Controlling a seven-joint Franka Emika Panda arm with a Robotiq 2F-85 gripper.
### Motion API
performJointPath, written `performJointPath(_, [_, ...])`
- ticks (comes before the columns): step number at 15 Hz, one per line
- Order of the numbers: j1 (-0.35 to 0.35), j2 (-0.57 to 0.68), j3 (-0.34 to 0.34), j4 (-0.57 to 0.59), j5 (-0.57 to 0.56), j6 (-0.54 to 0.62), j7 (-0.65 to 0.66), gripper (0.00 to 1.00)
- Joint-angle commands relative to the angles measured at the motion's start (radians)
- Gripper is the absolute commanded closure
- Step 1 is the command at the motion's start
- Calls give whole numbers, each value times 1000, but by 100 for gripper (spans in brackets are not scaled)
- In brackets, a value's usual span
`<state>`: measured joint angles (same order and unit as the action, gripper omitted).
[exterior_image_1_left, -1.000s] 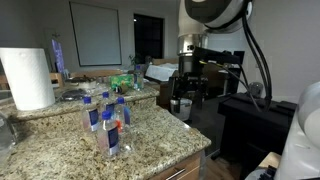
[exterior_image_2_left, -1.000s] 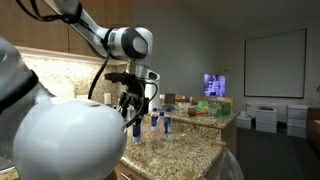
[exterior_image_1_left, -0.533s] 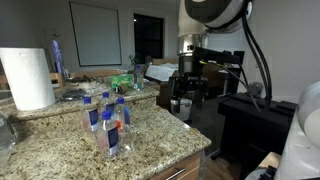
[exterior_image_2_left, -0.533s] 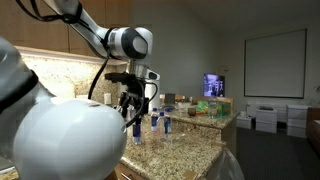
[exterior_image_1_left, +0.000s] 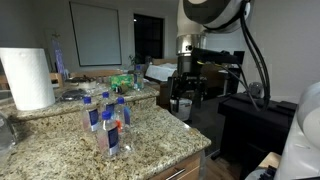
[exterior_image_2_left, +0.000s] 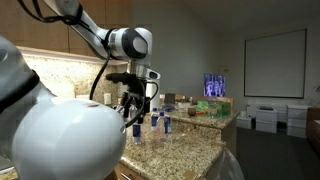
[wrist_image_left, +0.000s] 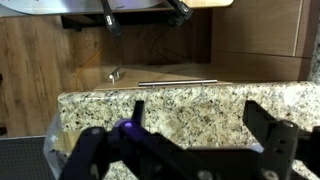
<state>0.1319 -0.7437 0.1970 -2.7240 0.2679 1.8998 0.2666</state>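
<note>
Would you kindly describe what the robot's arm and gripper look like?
The arm has smooth, rounded white segments with dark bands at the joints. The gripper is black and blocky, with two dark fingers. A black cable loops beside the arm in an exterior view.

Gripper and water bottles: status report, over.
Gripper open, empty, near speckled granite counter. Clear blue-labelled plastic water bottles upright, clustered, untouched. White paper towel roll aside.

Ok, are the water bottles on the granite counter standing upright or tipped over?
Upright: the water bottles stand clustered on the granite counter, blue caps on top, none lying down.
</note>
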Motion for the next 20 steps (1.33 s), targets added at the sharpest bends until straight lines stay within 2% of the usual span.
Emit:
performJointPath(1, [-36, 109, 42, 86, -43, 67, 55, 0])
performJointPath(4, [-48, 197, 88, 156, -109, 209, 75, 0])
performJointPath(8, [-15, 375, 138, 270, -152, 360, 82, 0])
performJointPath(10, [-8, 479, 174, 338, -183, 412, 111, 0])
performJointPath(13, [36, 643, 188, 459, -188, 462, 100, 0])
performJointPath(16, [89, 803, 176, 601, -207, 467, 80, 0])
performJointPath(20, [146, 928, 134, 753, -276, 326, 96, 0])
